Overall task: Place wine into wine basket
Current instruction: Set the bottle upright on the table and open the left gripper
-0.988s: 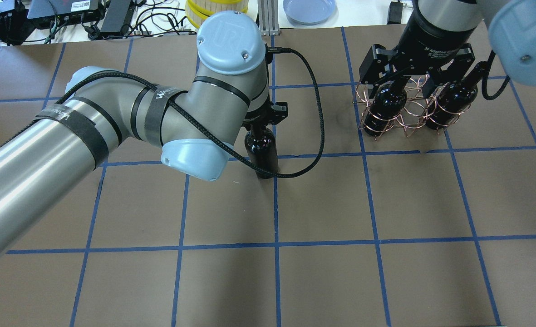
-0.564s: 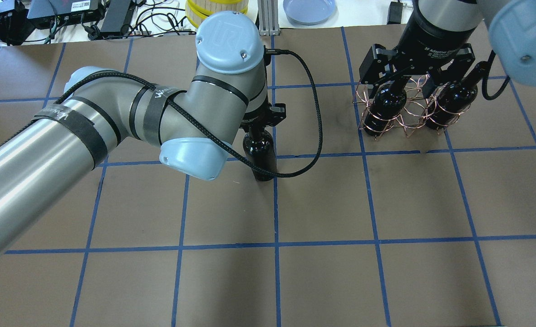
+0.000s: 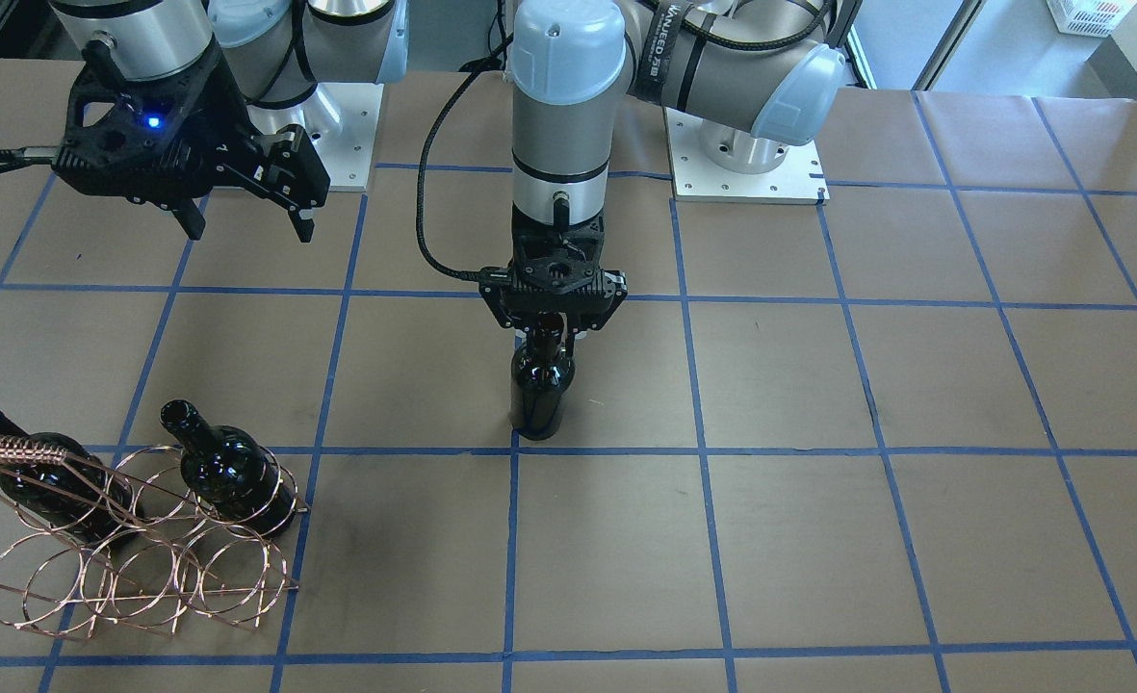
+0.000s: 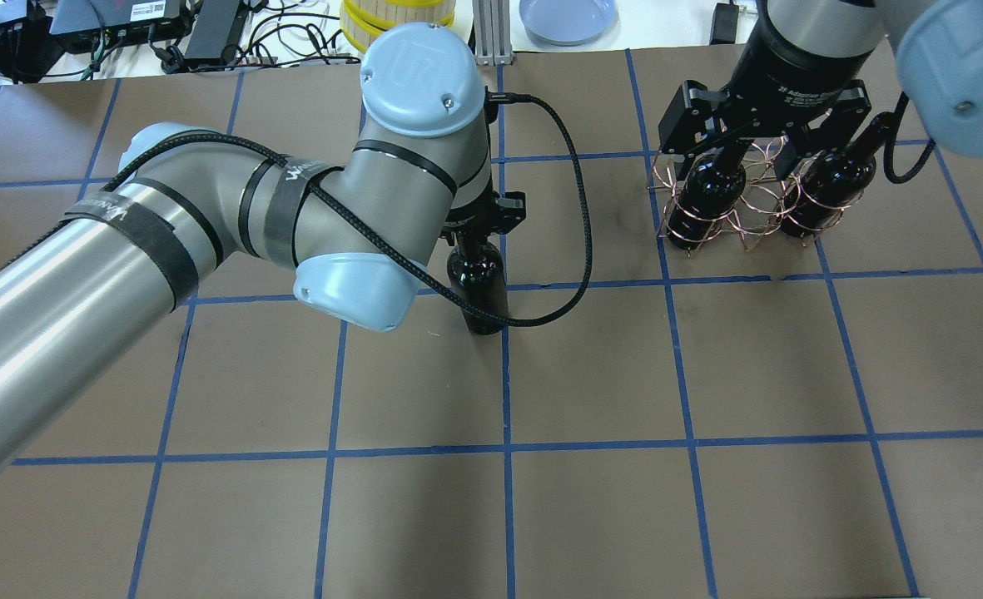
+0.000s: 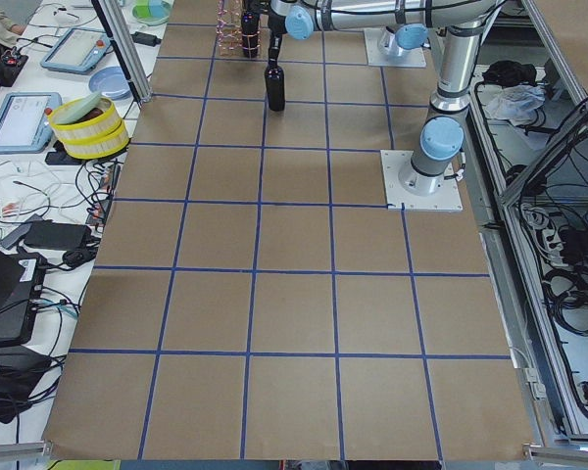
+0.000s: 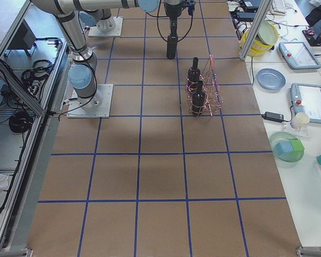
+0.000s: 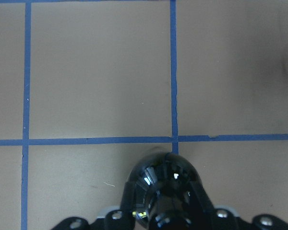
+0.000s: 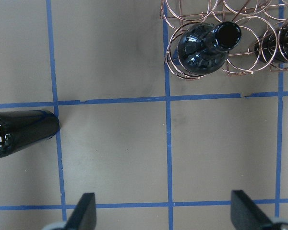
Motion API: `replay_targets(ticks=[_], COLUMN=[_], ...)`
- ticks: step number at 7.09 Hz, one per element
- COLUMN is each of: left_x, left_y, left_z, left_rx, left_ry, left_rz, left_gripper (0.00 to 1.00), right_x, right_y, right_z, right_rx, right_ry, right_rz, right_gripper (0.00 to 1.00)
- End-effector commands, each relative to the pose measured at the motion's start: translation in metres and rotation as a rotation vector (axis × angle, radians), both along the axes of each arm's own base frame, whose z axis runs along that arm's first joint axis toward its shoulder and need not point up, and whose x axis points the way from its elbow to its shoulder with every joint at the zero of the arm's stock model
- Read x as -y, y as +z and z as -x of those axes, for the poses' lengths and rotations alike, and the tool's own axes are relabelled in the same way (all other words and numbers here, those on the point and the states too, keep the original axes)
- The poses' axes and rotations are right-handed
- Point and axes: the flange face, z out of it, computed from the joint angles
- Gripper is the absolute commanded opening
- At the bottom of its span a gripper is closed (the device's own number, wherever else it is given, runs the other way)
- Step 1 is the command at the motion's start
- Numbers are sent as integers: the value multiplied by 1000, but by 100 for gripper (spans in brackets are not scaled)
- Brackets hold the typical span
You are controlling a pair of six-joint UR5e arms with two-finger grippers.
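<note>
The left end effector [image 3: 549, 332] is closed on the neck of a dark glass wine bottle [image 3: 537, 390]. The bottle is upright, with its base at a crossing of blue tape lines [image 3: 703, 450] on the bench [image 3: 866, 539], well apart from the wine basket [image 3: 135, 577]. That copper wire basket already holds two other bottles [image 3: 231, 472], leaning in its rings. The right end effector [image 3: 247, 226] hangs above the bench on the robot's side of the basket, its jaws spread wide and holding nothing.
</note>
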Motion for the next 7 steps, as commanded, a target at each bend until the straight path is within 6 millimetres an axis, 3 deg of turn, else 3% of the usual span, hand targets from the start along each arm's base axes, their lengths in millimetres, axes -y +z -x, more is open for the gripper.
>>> replay_targets(ticks=[1, 2, 5, 6, 7], left_x=[-1, 2, 41, 55, 60], left_y=[1, 8, 100, 109, 116], left_z=[0, 0, -56, -95, -143], left_rx=[0, -5, -67, -75, -77], left_ry=[-2, -11, 47, 32, 26], left_rz=[1, 17, 120, 57, -8], left_gripper=[100, 100, 100, 100, 100], right_x=[0, 0, 9, 18, 23], right_y=[0, 0, -2, -1, 0], right_z=[0, 0, -6, -24, -68], right_rx=[0, 1, 1, 11, 0], right_ry=[0, 0, -43, -103, -91], right_rz=[0, 0, 4, 4, 10], right_gripper=[100, 100, 100, 100, 100])
